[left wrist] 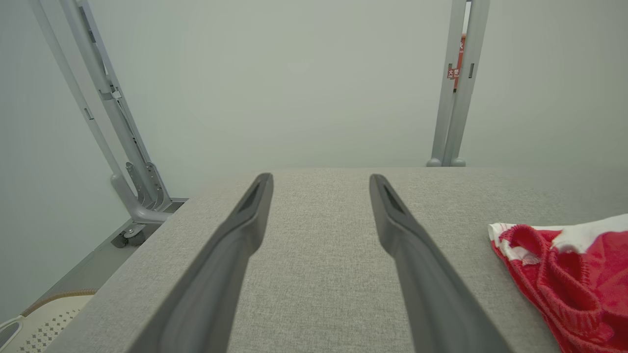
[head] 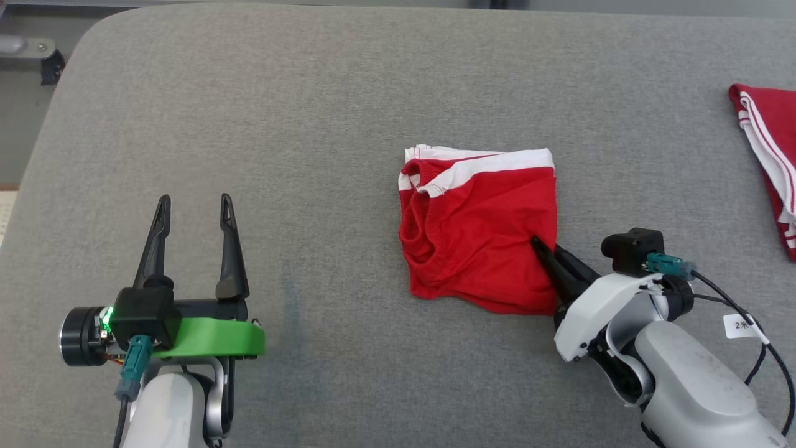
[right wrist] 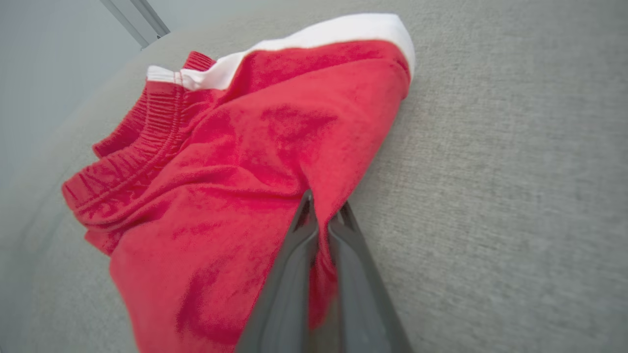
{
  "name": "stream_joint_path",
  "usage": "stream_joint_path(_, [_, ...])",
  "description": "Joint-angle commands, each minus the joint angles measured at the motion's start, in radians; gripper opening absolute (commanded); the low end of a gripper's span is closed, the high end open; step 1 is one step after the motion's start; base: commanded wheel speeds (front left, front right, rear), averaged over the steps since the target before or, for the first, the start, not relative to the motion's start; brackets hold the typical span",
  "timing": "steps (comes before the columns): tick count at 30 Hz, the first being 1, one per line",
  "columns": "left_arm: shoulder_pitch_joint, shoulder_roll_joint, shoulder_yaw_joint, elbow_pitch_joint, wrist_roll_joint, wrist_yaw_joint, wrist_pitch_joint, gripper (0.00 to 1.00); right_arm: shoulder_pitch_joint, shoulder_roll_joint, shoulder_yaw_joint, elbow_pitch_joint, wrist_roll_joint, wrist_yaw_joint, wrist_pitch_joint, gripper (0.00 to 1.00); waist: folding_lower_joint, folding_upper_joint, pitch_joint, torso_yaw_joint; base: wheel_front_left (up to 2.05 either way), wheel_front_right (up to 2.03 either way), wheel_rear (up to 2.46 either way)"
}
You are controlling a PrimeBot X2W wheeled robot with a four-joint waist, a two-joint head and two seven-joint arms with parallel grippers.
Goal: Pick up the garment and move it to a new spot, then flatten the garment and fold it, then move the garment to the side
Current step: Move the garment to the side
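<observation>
- Your right hand [head: 545, 244] comes in from the lower right of the head view. Its two dark fingers are pressed together on the red garment [head: 479, 236], pinching a fold of cloth at its right edge, nearer the lower right corner than the top.
- The right wrist view gives you that grip close up. A ridge of red fabric runs up between the fingers [right wrist: 297, 257], and the fingertips almost meet over it.
- The garment lies on the grey counter [head: 311, 124], a little right of the middle of the head view, folded into a rough square.
- A white band [head: 491, 163] runs along its far edge, and a gathered red elastic hem [head: 423, 218] curls open at its left side.
- Your left hand [head: 194, 199] sits at the lower left of the head view, well apart from the garment. Its fingers are spread wide with nothing between them, and they point away from the robot over bare grey cloth.
- In the left wrist view you see those two fingers parted above the counter. The garment's left corner lies off to their right, touching neither finger.
- A green bracket [head: 211, 336] wraps the left wrist, and a small green light [head: 107, 314] glows beside it.
- A second red and white garment [head: 768, 155] lies at the right edge of the head view, well apart from the first one and from both hands.
- Beyond the counter's far edge, the left wrist view shows a pale wall [left wrist: 294, 73] and grey metal posts [left wrist: 454, 98].
- A white tag [head: 740, 325] hangs on the black cable [head: 727, 295] beside your right hand.
</observation>
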Motion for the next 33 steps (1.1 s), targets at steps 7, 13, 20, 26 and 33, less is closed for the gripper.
stream_joint_path(7, [-0.025,0.023,0.003,-0.001,0.027,-0.022,-0.003,1.00,0.028,-0.090,-0.009,-0.028,0.052,-0.002,-0.046,0.00,0.0000,-0.0001,0.028,-0.204,0.00,0.00,0.00])
stream_joint_path(13, [-0.047,0.026,-0.006,0.003,0.040,-0.033,-0.003,1.00,0.033,-0.160,-0.007,-0.023,0.093,-0.002,-0.051,0.00,0.0000,-0.0001,0.042,-0.288,0.00,0.00,0.00])
stream_joint_path(20, [-0.085,0.034,-0.018,-0.007,0.050,-0.041,-0.003,1.00,-0.099,-0.240,0.052,-0.039,0.103,-0.002,-0.035,0.00,0.0000,-0.0001,0.093,-0.320,0.00,0.00,0.00])
stream_joint_path(26, [-0.132,0.042,-0.033,-0.012,0.063,-0.049,-0.003,1.00,-0.313,-0.326,0.120,-0.040,0.132,-0.002,0.005,0.00,0.0000,-0.0001,0.167,-0.309,0.00,0.00,0.00])
stream_joint_path(33, [-0.181,0.044,-0.060,-0.011,0.076,-0.060,-0.003,1.00,-0.469,-0.470,0.139,0.085,0.180,-0.002,0.020,0.00,0.0000,-0.0001,0.229,-0.274,0.00,0.00,0.00])
